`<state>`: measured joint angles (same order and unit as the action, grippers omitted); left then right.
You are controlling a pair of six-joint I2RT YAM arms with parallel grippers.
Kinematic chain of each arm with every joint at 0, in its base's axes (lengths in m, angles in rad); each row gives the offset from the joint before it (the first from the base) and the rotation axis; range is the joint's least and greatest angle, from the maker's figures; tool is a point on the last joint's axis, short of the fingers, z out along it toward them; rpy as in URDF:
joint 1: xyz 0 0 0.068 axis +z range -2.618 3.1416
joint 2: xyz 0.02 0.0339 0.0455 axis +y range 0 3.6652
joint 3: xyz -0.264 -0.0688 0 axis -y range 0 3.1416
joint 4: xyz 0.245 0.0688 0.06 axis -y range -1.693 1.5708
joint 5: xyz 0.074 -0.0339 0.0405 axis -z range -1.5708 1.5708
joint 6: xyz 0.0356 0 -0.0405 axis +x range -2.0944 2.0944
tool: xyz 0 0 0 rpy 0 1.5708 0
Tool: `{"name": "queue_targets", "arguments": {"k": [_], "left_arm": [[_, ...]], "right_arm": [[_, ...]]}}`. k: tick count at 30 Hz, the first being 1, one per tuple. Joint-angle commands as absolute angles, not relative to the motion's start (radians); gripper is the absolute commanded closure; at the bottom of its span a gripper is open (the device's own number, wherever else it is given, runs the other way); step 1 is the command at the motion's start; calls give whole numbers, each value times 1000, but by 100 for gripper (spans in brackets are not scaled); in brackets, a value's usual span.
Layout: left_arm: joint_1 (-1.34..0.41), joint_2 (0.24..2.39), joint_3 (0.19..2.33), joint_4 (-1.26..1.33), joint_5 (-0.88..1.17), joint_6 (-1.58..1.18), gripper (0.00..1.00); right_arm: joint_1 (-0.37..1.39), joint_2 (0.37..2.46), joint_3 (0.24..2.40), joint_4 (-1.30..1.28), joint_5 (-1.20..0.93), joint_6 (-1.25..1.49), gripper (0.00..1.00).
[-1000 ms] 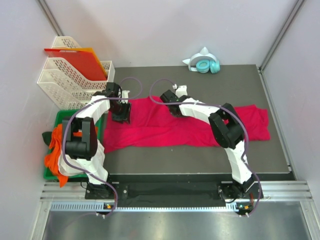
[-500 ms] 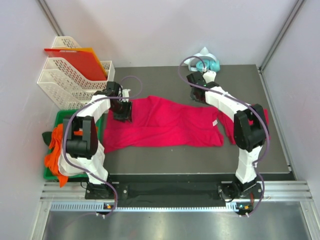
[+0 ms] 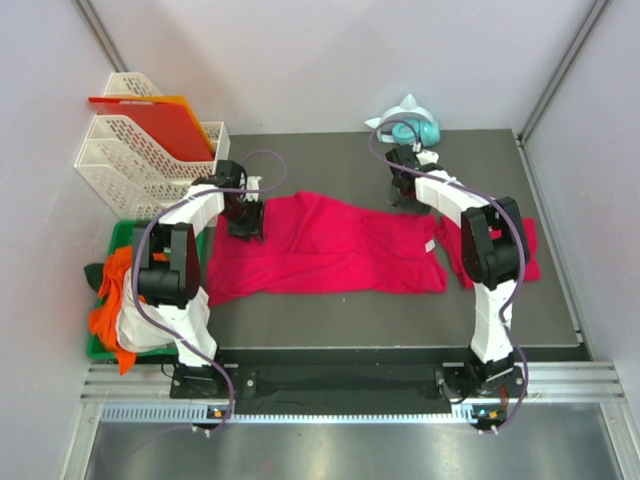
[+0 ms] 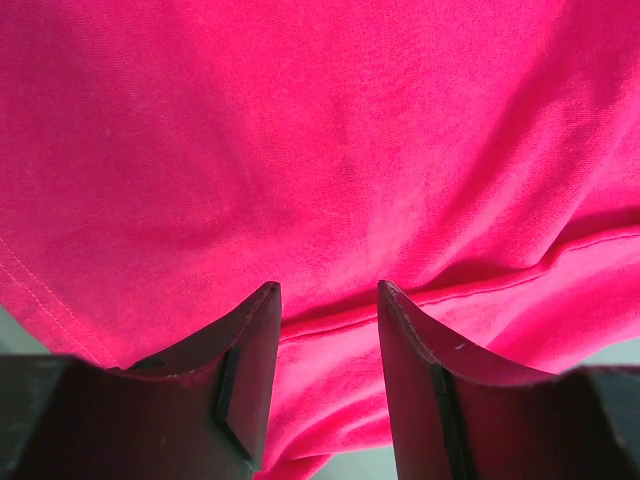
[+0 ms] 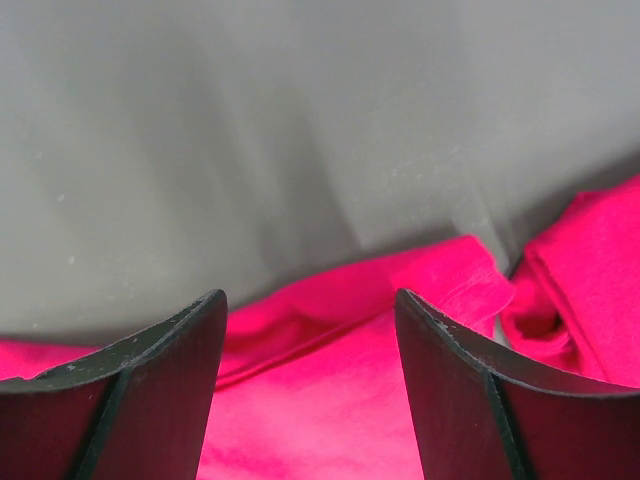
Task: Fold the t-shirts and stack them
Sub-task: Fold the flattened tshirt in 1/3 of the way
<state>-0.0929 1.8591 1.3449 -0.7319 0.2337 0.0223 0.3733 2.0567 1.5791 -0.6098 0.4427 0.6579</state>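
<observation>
A dark grey table mat (image 3: pixel 330 160) sits between pale walls (image 3: pixel 330 60). One crimson-pink cotton t-shirt (image 3: pixel 320 250) lies spread out in the middle. The left gripper (image 4: pixel 328 290) is over the shirt's far left corner, fingers apart. The right gripper (image 5: pixel 308 295) is at the shirt's far edge, fingers apart too. The right arm half hides more pink cloth (image 3: pixel 525 250). Teal headphones (image 3: pixel 412 130) lie at the back.

I see one t-shirt (image 3: pixel 320 248) lying across the desk's (image 3: pixel 330 320) middle, with a second t-shirt (image 3: pixel 527 250) just beside it at 3 o'clock. Headphones (image 3: pixel 410 128) sit at 1 o'clock, a tray rack (image 3: pixel 140 165) at 10 and a bin (image 3: pixel 125 232) at 8. The left pincer (image 3: pixel 246 228) is over the first shirt's 10 o'clock corner, and the right pincer (image 3: pixel 408 200) is at its 1 o'clock edge.
</observation>
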Motion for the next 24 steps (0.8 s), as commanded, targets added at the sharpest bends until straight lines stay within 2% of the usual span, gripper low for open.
{"name": "queue_targets", "arguments": {"k": [1,11,14,17,18,20,21,22,24], "left_arm": [[-89,1875,1381,-727,226,14,52],[-90,1890,1387,-730,239,3,51],[-90,1891,1385,-732,241,2,52],[-91,1887,1382,-732,238,2,52],[-91,1881,1379,-732,238,3,52],[-91,1878,1378,-732,235,5,52],[-89,1873,1373,-730,233,5,52],[-90,1871,1371,-730,233,5,52],[-89,1867,1368,-732,233,3,52]], "right_arm": [[334,2065,1585,-584,405,672,32],[330,2102,1549,-604,354,663,30],[330,2123,1555,-612,328,658,34],[330,2135,1563,-624,304,661,50],[330,2132,1557,-623,302,661,63],[331,2123,1545,-612,299,661,81],[330,2118,1530,-606,301,663,97],[330,2108,1525,-603,305,666,100],[331,2088,1496,-579,321,660,100]]}}
